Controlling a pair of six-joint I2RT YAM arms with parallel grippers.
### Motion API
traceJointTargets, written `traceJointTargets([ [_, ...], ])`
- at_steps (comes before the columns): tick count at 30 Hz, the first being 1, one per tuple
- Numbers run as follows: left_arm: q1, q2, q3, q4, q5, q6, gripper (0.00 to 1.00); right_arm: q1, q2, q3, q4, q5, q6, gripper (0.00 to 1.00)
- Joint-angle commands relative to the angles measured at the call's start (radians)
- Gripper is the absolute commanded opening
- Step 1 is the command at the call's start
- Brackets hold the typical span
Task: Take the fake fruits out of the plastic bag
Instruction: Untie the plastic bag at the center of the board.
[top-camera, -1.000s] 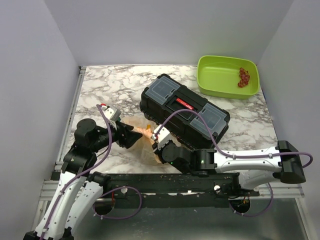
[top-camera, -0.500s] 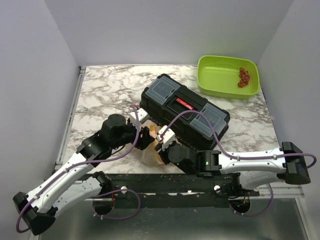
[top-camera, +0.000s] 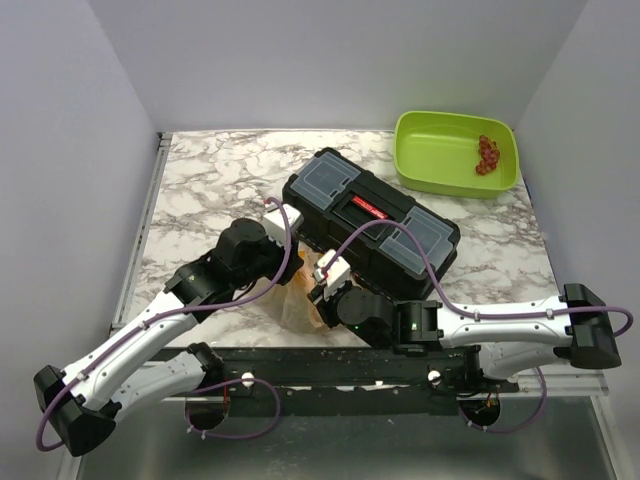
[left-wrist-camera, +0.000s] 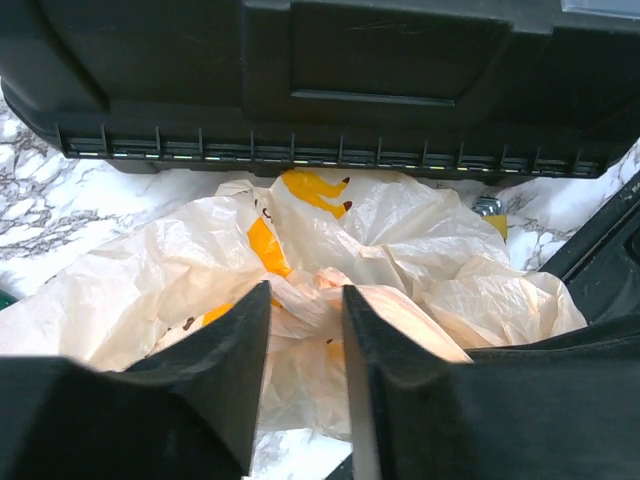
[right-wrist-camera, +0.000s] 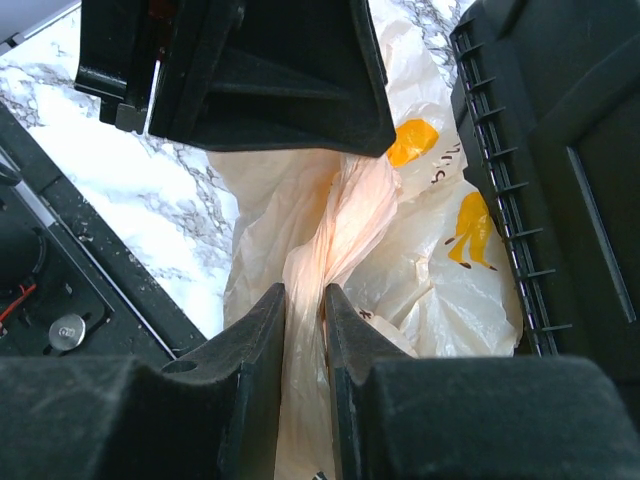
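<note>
The plastic bag (top-camera: 296, 303) sits squeezed between toolbox (top-camera: 372, 216) and near edge of the counter (top-camera: 200, 180). Right fingers (right-wrist-camera: 250, 385) pinch its twisted neck; left fingers (left-wrist-camera: 215, 375), newly advanced, straddle a fold, grip unclear.

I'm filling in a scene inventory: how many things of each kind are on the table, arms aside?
plastic bag: 1
black toolbox: 1
green bin: 1
red grape cluster: 1
fake fruits: 0 in view, bag contents hidden
Total: 4
</note>
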Motion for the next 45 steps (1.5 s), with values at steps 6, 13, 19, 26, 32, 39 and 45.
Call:
traceJointTargets([
  [6, -0.004, 0.004, 0.055, -0.068, -0.1, 0.013, 0.08, 0.005, -0.021, 0.0, 0.004, 0.019, 0.011, 0.23],
  [13, -0.004, -0.029, 0.071, -0.083, -0.334, 0.005, 0.0, 0.005, -0.056, -0.027, 0.003, 0.05, 0.028, 0.25],
  [19, 0.005, -0.106, 0.044, -0.076, -0.551, -0.038, 0.0, 0.005, -0.103, -0.067, -0.026, 0.093, 0.065, 0.25],
  [26, 0.036, -0.229, -0.014, -0.014, -0.566, -0.054, 0.0, 0.005, -0.155, -0.13, -0.014, 0.099, 0.104, 0.04],
  [32, 0.046, -0.252, -0.041, 0.016, -0.58, -0.022, 0.0, 0.005, -0.168, -0.17, -0.067, 0.111, 0.171, 0.01],
  [39, 0.051, -0.266, -0.068, 0.04, -0.578, 0.022, 0.0, 0.004, -0.226, -0.222, -0.169, 0.118, 0.269, 0.01],
  [45, 0.056, -0.287, -0.033, 0.002, -0.547, 0.043, 0.0, 0.004, -0.313, -0.278, -0.153, 0.105, 0.306, 0.01],
])
